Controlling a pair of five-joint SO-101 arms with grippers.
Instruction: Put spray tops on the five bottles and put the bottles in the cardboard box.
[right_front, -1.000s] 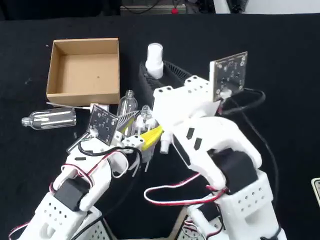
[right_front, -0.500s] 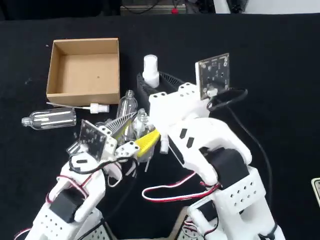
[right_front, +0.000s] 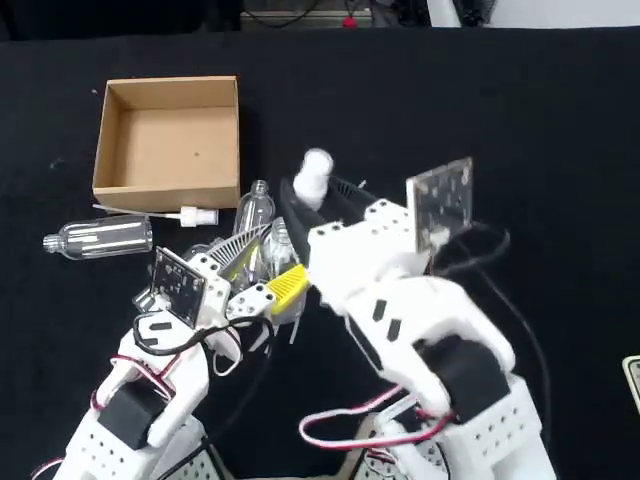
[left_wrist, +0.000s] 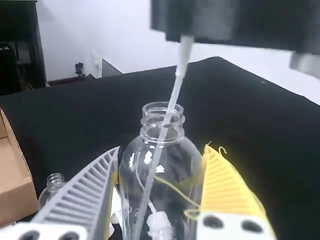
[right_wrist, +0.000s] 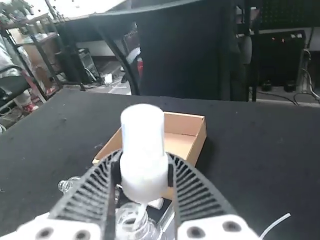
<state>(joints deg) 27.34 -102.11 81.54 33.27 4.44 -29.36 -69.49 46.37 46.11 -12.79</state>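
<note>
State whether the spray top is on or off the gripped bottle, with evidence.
Off: the spray top is above the bottle, neck open, only the tube inside.

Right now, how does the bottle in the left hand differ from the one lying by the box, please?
The held bottle stands upright in the left hand; the lying bottle rests on its side. The held bottle has a dip tube inside; the lying bottle has none. Both are clear.

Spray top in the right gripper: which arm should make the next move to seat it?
Right. The right gripper holds the spray top, whose tube runs into the neck of the bottle. The left gripper is clamped on that bottle and should steady it.
</note>
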